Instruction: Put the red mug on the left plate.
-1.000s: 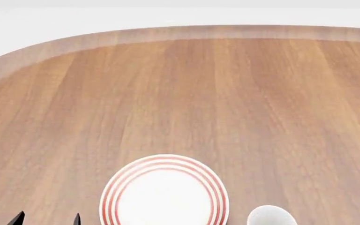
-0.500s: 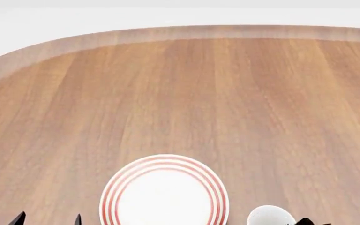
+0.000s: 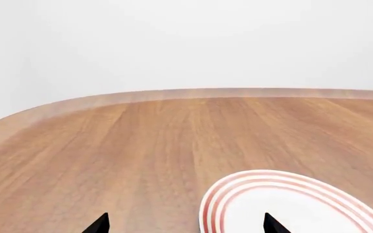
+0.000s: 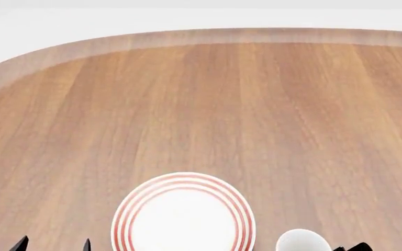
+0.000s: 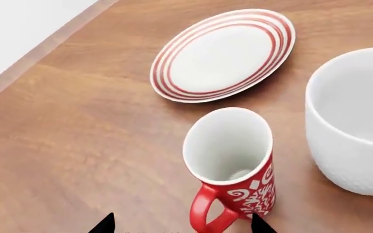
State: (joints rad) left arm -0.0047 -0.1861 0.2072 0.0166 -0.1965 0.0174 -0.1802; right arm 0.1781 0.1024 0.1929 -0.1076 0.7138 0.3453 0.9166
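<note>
the red mug (image 5: 234,167) stands upright on the wooden tabletop (image 5: 76,136) at the lower centre of the right wrist view, its white inside open to the camera and its red handle turned toward the bottom edge of the frame. the right gripper (image 5: 180,224) shows only as two dark tips at that bottom edge, spread wide apart with the handle between them; nothing is gripped, and whether either tip touches the mug cannot be told. just beside the mug, at the right of that frame, stands a larger white mug (image 5: 351,141), apart from it. beyond both, in the upper centre, lies the left plate (image 5: 222,54) with its red rings, bare.

in the head view the same plate (image 4: 183,214) sits at the lower centre of the frame, with the white mug's rim (image 4: 302,242) at the bottom edge to its right. the left gripper (image 4: 53,244) shows as two dark tips at the lower left, spread apart and holding nothing. in the left wrist view its fingers (image 3: 99,224) stand wide open over the tabletop, the plate (image 3: 290,206) at the lower right.
</note>
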